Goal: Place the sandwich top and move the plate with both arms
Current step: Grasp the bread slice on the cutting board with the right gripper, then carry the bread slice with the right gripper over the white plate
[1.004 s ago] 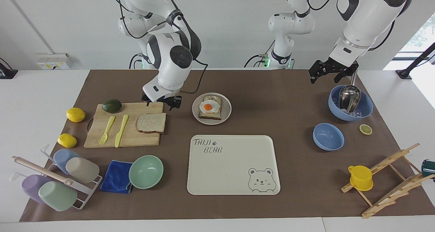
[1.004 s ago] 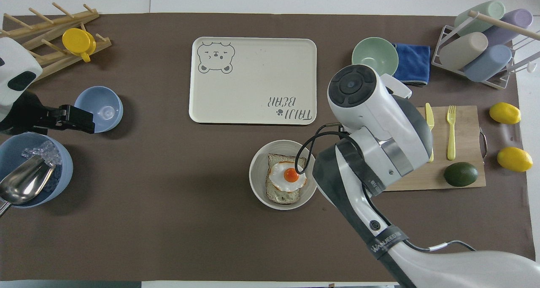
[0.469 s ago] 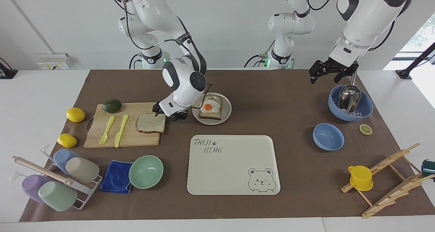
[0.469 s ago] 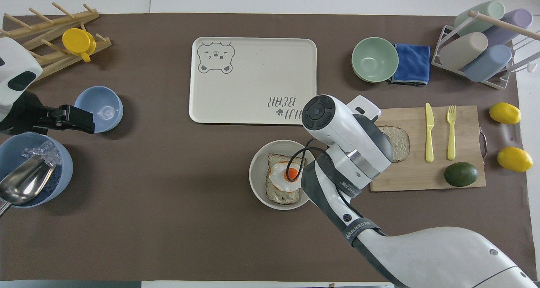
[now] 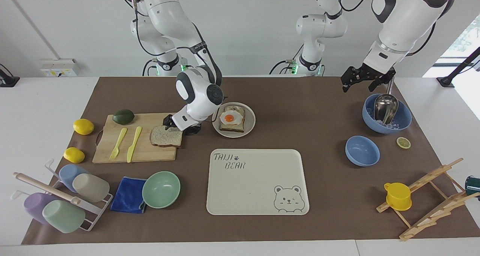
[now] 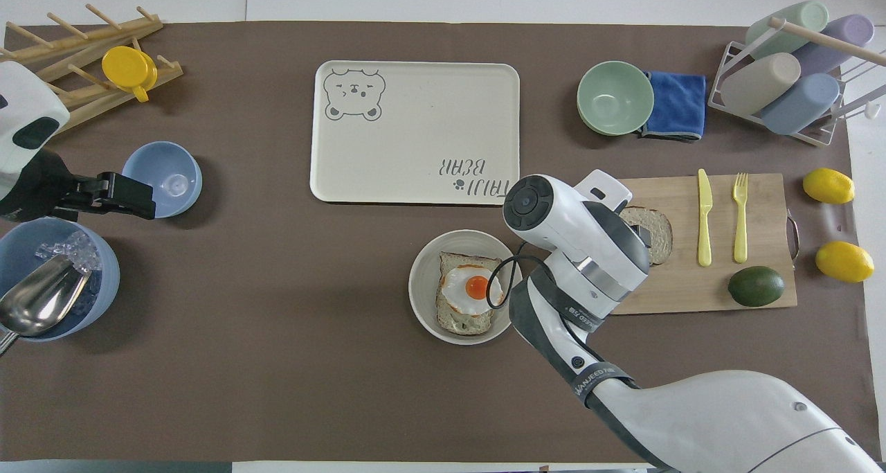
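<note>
Overhead view puts the right arm's wrist over the cutting board (image 6: 720,279), covering about half of the sandwich top (image 6: 657,224) — only the part of the slice toward the yellow knife (image 6: 704,217) shows. From the facing view, the right gripper (image 5: 180,127) sits low at the edge of the sandwich top (image 5: 167,136) that lies nearer the robots, at the corner toward the plate (image 5: 250,127). Its jaws are apart, not closed on the bread. The slice lies flat on the board (image 5: 142,151), beside the knife (image 5: 134,143) and the yellow fork (image 5: 118,143), with an avocado (image 5: 123,116) on the board's corner nearer the robots.

The plate (image 6: 422,300) stands on the brown surface (image 6: 277,362) just beside the board, nearer the robots than the cream tray (image 6: 415,154), and carries a toasted slice with a fried egg (image 6: 471,289).

At the other end of the surface, the left gripper (image 5: 366,80) hangs in the air over the rim of a blue bowl (image 5: 403,121) holding ice and a metal scoop (image 5: 385,107) — jaws apart, holding nothing.
</note>
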You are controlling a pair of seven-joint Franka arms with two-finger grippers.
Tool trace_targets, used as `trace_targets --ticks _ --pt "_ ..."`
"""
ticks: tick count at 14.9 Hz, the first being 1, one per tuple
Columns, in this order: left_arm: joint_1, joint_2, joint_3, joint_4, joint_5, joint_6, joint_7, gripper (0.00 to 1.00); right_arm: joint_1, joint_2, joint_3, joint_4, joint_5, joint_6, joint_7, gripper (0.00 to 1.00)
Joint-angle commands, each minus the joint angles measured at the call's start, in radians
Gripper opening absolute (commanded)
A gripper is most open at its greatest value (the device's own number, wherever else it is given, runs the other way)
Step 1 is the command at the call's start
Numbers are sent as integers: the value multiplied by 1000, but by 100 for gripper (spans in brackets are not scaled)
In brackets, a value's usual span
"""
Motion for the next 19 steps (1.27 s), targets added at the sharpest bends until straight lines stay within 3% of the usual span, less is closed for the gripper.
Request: trace_targets --ticks 1,2,3,4,6,9,15,19 --pt "4 -7 -1 11 -2 -18 -8 100 -22 -33 10 -41 -27 28 22 92" --pt "4 -7 -1 11 -2 -17 -8 100 -22 -33 10 -41 -30 26 22 85" --pt "4 -7 -1 11 -2 -17 -8 100 -22 -33 10 -40 -48 25 19 70" --pt "4 -7 -1 11 -2 -17 -8 100 -22 -33 10 -41 -65 25 18 51" --pt "4 -7 -1 11 -2 -18 -8 100 -23 -33 10 -40 -67 17 19 0" --pt "4 -7 -1 11 -2 -17 -8 100 -8 -26 10 15 -70 -52 13 0" --pt "4 -7 -1 11 -2 -17 -8 100 133 7 13 298 -62 -408 -47 0" --pt "4 -7 -1 11 -2 -11 -8 100 163 -92 45 336 34 -561 -51 0"
